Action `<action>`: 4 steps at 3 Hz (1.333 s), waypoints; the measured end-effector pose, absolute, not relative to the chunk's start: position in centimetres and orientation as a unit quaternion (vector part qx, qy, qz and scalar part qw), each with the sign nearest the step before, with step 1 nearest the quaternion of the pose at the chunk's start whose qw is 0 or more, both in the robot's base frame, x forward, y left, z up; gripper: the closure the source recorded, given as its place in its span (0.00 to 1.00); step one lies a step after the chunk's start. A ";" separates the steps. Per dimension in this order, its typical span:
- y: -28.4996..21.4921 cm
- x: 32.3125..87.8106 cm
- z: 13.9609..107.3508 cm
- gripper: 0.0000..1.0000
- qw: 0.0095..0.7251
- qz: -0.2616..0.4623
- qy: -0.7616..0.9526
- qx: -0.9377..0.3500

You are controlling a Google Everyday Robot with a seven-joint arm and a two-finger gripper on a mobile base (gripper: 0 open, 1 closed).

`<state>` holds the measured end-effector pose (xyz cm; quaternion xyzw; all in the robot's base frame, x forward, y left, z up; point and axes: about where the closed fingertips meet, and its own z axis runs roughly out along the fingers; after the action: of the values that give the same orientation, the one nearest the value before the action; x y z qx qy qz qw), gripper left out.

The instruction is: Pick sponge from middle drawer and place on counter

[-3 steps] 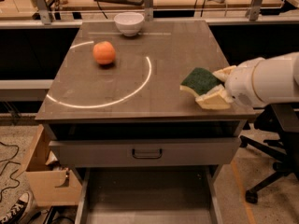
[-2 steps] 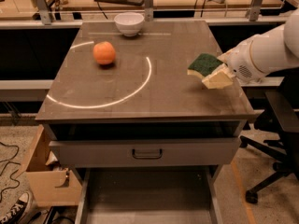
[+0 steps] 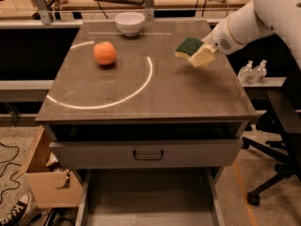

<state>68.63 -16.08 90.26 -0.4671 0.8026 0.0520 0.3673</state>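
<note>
The sponge (image 3: 189,45), dark green on top with a pale yellow layer below, is held in my gripper (image 3: 196,53) just above the right rear part of the counter (image 3: 141,98). The gripper is shut on the sponge's right end, and its pale fingers (image 3: 203,57) show beside the foam. My white arm reaches in from the upper right. The middle drawer (image 3: 150,197) stands pulled open at the bottom of the view, and its grey floor is bare.
An orange fruit (image 3: 104,53) sits on the counter's left rear, inside the white arc line (image 3: 141,86). A white bowl (image 3: 130,22) stands at the back edge. A closed drawer front with a dark handle (image 3: 148,154) is below the counter. An office chair (image 3: 282,126) stands at the right and a cardboard box (image 3: 47,178) at the lower left.
My gripper has carried the sponge from the counter's right front edge toward the back and a little to the left, lifting it slightly. The orange and the bowl have not moved.
</note>
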 end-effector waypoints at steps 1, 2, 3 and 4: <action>-14.5 71.5 89.5 1.00 0.364 0.067 0.798 -0.475; -14.2 71.6 89.7 0.82 0.367 0.068 0.797 -0.475; -14.0 71.7 89.4 0.58 0.365 0.070 0.797 -0.476; -13.7 71.8 89.0 0.28 0.363 0.072 0.796 -0.478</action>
<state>71.79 -13.70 89.03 -0.4779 0.7964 0.0721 0.3635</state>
